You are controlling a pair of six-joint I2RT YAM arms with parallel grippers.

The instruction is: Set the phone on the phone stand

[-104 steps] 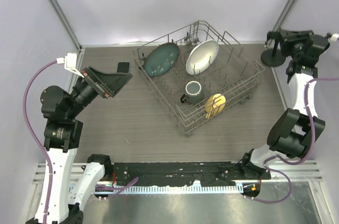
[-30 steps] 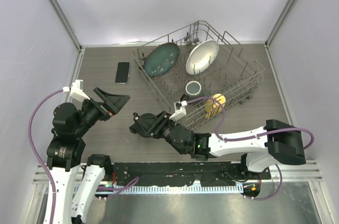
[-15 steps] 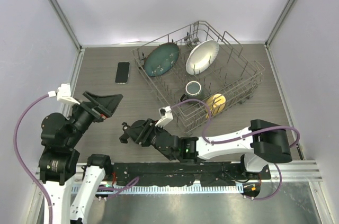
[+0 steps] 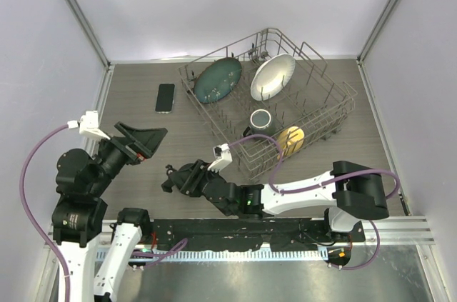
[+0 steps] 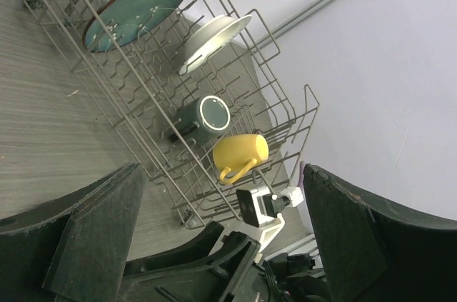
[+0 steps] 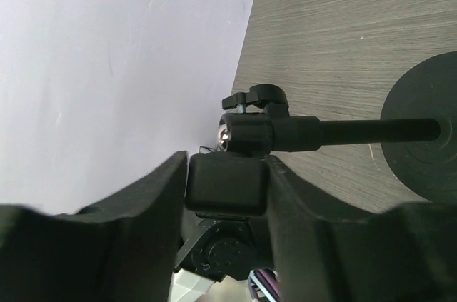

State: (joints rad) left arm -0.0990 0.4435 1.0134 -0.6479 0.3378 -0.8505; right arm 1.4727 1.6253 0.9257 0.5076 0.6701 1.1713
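Jaws of the right gripper [image 6: 227,186] are clamped on the blocky head of a small black phone stand [image 6: 343,132] with a thin stem and a round disc base. In the right wrist view the stem runs sideways from the jaws to the disc at the picture's right edge, over the grey-brown wood-grain worktop [image 4: 136,88]. Whether the disc touches the worktop cannot be told.

From above, the right arm lies low along the near edge, reaching across to the left of centre, where it holds the stand. The thin black rectangular phone [image 4: 165,97] lies flat on the worktop, screen up, toward the far left. It is just beside the left corner of a grey wire dish rack [image 4: 335,102] and well apart from the stand.

The left gripper [image 5: 221,195] hangs over the near left of the worktop with its jaws spread wide and nothing between them. It is close to the right gripper but not touching it.

The rack stands at an angle in the middle of the worktop. It holds a round teal plate [image 4: 218,79] and a round white plate [image 4: 273,76] on edge at the far side. A dark green mug [image 4: 260,122] and a yellow mug [image 4: 290,142] sit nearer.
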